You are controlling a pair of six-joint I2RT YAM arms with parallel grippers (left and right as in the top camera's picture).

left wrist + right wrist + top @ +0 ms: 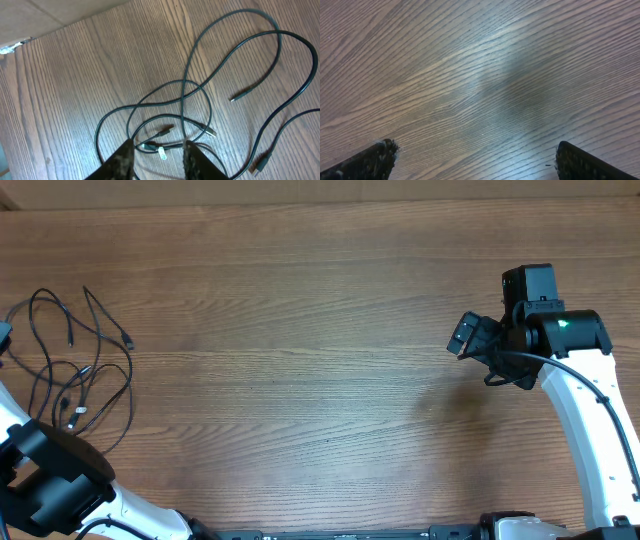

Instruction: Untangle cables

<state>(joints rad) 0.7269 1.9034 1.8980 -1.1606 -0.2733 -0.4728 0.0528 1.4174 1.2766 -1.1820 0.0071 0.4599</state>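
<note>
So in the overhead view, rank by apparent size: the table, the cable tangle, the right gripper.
1. Table, filling nearly the whole frame.
2. Cables, spread loosely at the left edge.
3. Right gripper, smallest; being raised nearer the camera may enlarge it.

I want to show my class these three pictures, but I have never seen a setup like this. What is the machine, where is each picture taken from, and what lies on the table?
These are two white robot arms at a wooden table. The wide picture looks down from above. The other two come from cameras on each arm's wrist, so the dark shapes at their bottom edges are that arm's own fingers. The left gripper hovers open over the cables, thin black cords with small plugs, looped over each other at the table's left side. The right gripper is open too, over bare wood. Neither holds anything.
</note>
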